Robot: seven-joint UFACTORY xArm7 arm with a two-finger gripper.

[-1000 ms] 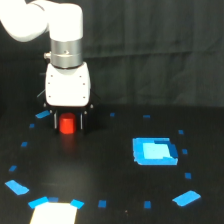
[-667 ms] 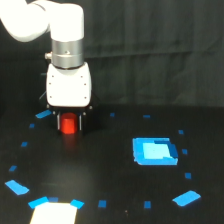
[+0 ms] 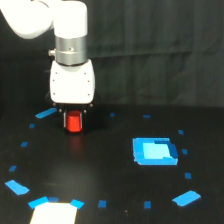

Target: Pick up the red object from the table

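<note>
**Red object between the fingers, left of the table's centre**

We see the white gripper [image 3: 74, 121] pointing straight down, under the white arm [image 3: 55, 20]. The red object [image 3: 74, 122] sits between its two dark fingers [image 3: 65, 119], which stand close at each side of it. We cannot tell if the fingers press on it or only stand beside it, and we cannot tell if the object rests on the table [image 3: 110, 200] or is a little above it. A faint red reflection lies just below it on the black surface. A blue patch [image 3: 155, 151] lies well apart, toward the exterior view's right. A white patch [image 3: 54, 214] is at the bottom edge, and small blue tape marks [image 3: 46, 113] are scattered around.
</note>
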